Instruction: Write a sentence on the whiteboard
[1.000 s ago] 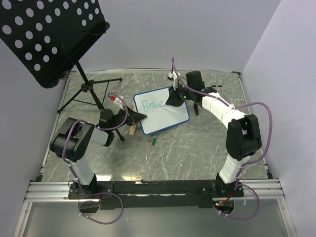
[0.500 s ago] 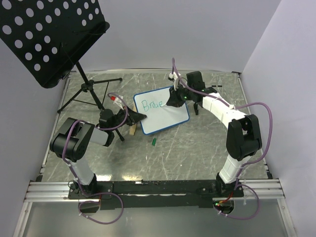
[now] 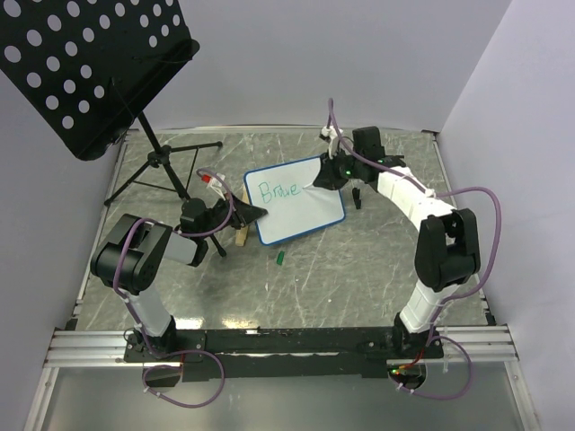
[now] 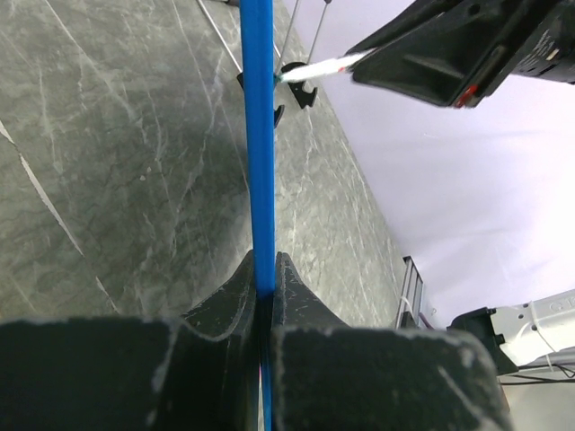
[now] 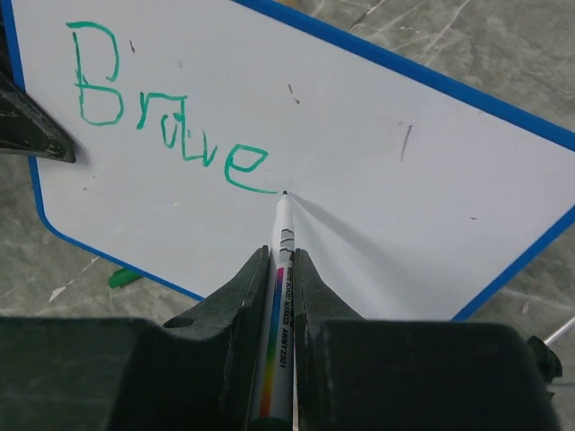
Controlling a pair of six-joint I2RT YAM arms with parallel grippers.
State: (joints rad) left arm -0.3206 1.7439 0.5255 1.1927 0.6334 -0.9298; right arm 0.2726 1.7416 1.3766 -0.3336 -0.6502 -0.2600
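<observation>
The whiteboard is held tilted above the table, white with a blue rim. My left gripper is shut on its left rim; in the left wrist view that rim runs edge-on between the jaws of my left gripper. On the whiteboard stands the sentence, only the green word "Brave", which the top view shows as the sentence near the upper left corner. My right gripper is shut on a white marker, its tip at the tail of the "e". My right gripper hovers over the board's upper edge.
A black perforated music stand on a tripod fills the back left. A green cap lies in front of the board, a wooden block under its left corner, a small black part at its right. Walls enclose the table.
My right gripper has drawn back to the right, uncovering the end of "Brave"; the marker tip now sits at the tail of the "e". The left arm and the board have not moved.
</observation>
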